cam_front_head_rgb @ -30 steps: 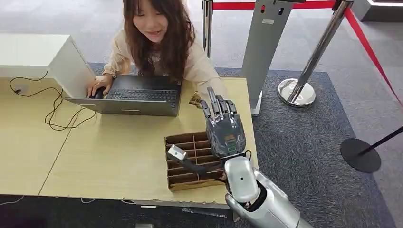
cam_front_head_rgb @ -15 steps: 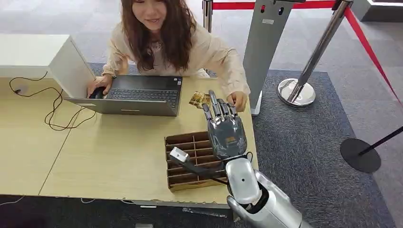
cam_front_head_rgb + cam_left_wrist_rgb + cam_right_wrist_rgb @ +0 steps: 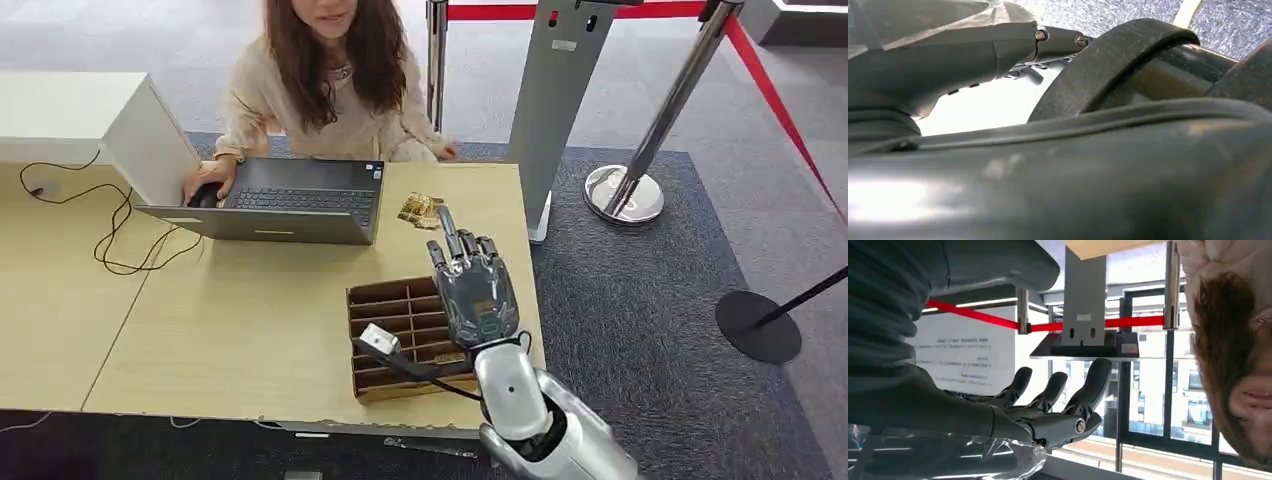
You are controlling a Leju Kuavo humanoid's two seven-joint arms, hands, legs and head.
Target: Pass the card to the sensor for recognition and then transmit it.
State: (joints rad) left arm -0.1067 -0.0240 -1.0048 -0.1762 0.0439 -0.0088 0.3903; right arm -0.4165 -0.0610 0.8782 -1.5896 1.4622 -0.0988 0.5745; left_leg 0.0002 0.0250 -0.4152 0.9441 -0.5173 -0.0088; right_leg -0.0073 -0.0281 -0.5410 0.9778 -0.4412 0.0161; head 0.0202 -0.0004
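Reaching hand: right hand (image 3: 474,288) raised above the desk's right end, palm down, fingers (image 3: 1093,382) partly bent, only the index nearly straight, holding nothing.
Right arm: silver forearm (image 3: 540,420) enters from 5 o'clock; a black cable with a small grey block (image 3: 377,340) hangs at the wrist's 9 o'clock.
Left hand: left hand (image 3: 948,55) seen close and dark in the left wrist view; its state cannot be told.
Divided box: cardboard tray (image 3: 390,335) with slotted compartments lies directly under the right hand, near the desk's front edge.
Cards: small gold-brown cards (image 3: 421,211) lie on the desk at 12 o'clock from the fingertips, just beyond them, apart from the hand.
Laptop: open grey laptop (image 3: 285,200) at 10 o'clock from the hand, beside the cards.
Person: a person (image 3: 330,90) in a beige top sits behind the laptop, one hand on a mouse (image 3: 205,197).
Desk: light wooden desk (image 3: 150,330); a black wire (image 3: 110,225) loops at its 9 o'clock side.
Surroundings: grey kiosk stand (image 3: 560,100) and chrome barrier post (image 3: 650,130) with red belt at 1 o'clock.
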